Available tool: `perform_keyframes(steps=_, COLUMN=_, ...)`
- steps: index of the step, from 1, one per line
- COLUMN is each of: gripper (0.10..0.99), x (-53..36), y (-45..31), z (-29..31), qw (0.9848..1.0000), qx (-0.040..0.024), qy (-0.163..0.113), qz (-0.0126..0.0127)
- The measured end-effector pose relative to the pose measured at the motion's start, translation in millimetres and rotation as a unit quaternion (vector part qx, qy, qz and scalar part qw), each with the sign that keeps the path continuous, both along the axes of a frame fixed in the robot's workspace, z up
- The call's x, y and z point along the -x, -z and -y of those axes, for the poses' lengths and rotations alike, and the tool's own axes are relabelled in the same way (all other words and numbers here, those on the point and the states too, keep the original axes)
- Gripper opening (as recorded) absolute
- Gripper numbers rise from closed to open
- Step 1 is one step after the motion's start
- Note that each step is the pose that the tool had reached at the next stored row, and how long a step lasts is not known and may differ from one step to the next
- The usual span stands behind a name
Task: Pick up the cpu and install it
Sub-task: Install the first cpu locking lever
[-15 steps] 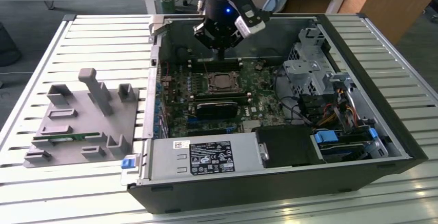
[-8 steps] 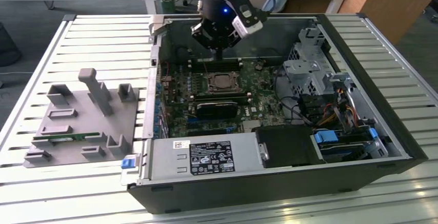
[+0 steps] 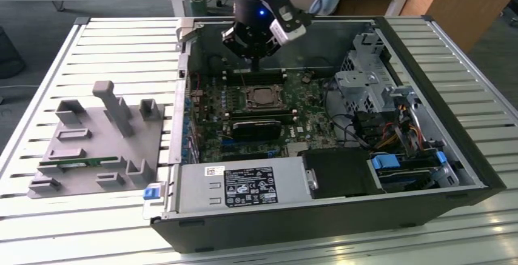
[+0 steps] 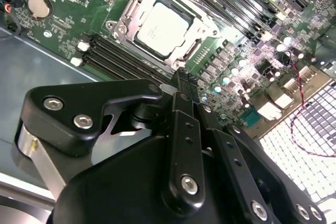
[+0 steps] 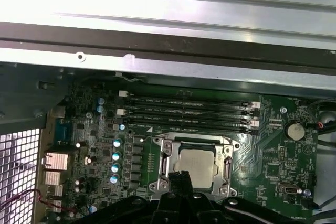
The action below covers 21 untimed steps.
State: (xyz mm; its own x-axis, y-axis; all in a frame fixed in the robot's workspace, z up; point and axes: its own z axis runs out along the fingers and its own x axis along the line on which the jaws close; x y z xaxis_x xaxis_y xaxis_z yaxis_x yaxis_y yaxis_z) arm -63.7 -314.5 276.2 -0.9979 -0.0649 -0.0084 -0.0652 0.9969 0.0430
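The cpu [image 3: 261, 97] is a small square chip with a silver-grey top. It lies flat in the open metal socket frame [image 5: 163, 153] on the green motherboard inside the open computer case. In both wrist views the cpu [image 4: 160, 29] [image 5: 197, 163] sits just past the black fingertips. My gripper [image 3: 256, 68] hangs above the board a little behind the socket, toward the memory slots. Its fingers [image 4: 181, 80] are pressed together, and the gripper [image 5: 181, 178] is shut with nothing between them.
Black memory slots [image 5: 189, 111] run beside the socket, and a black block [image 3: 255, 128] sits on its other side. A power supply [image 3: 242, 186] and drive cage [image 3: 364, 83] crowd the case. At the exterior view's left, a grey holder block [image 3: 97, 150] carries a green memory stick [image 3: 73, 162].
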Motion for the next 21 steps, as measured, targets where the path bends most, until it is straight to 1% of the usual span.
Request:
perform_keyframes(steps=15, gripper=0.106, x=16.8, y=0.3, z=0.0, qw=1.0000, qx=0.0000, qy=0.000, qz=0.0000)
perform_keyframes(steps=21, gripper=0.106, x=25.0, y=0.5, z=0.0, qw=1.0000, qx=0.0000, qy=0.000, qz=0.0000)
